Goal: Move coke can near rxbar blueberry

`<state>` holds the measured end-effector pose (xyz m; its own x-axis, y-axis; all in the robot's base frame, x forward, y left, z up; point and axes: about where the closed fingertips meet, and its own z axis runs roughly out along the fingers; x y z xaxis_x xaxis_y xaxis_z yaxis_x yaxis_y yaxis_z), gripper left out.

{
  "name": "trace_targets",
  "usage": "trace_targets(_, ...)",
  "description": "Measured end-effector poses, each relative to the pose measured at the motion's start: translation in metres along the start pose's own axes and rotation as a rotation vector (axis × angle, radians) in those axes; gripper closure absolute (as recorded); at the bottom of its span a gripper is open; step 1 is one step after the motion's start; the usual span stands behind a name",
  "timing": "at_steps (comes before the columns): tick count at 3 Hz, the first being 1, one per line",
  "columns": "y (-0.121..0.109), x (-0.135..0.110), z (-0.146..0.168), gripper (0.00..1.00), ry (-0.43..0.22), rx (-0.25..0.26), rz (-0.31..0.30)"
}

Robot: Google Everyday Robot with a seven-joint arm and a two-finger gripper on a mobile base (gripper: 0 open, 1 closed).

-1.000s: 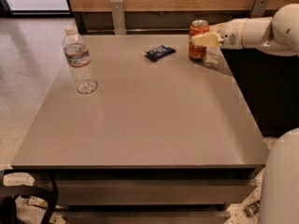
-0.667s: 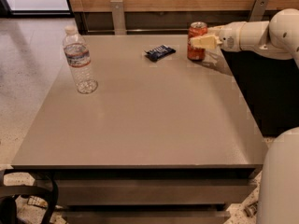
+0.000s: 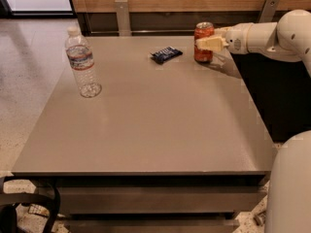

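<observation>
The coke can (image 3: 203, 33), red-orange with a silver top, stands upright at the far right of the grey table (image 3: 146, 125). My gripper (image 3: 206, 42) reaches in from the right and is opening at the can, one cream finger (image 3: 210, 43) across its front. The rxbar blueberry (image 3: 166, 54), a flat dark navy wrapper, lies on the table a short way left of the can.
A clear plastic water bottle (image 3: 82, 63) stands upright at the far left of the table. A wooden wall with metal brackets (image 3: 122, 16) runs behind the table. My white arm (image 3: 272, 36) spans the right side, and my base (image 3: 289, 188) is at bottom right.
The gripper and the can have shifted slightly left, a little closer to the bar. The bar and the bottle have not moved.
</observation>
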<state>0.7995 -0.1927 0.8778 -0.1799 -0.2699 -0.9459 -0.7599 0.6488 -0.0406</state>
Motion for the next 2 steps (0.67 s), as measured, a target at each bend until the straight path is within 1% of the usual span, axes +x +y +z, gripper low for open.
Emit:
trace_targets(1, 0.0016, 0.0004, 0.0033, 0.37, 0.0, -0.005, 0.001)
trace_targets(2, 0.0038, 0.001, 0.0078, 0.07, 0.001, -0.012, 0.002)
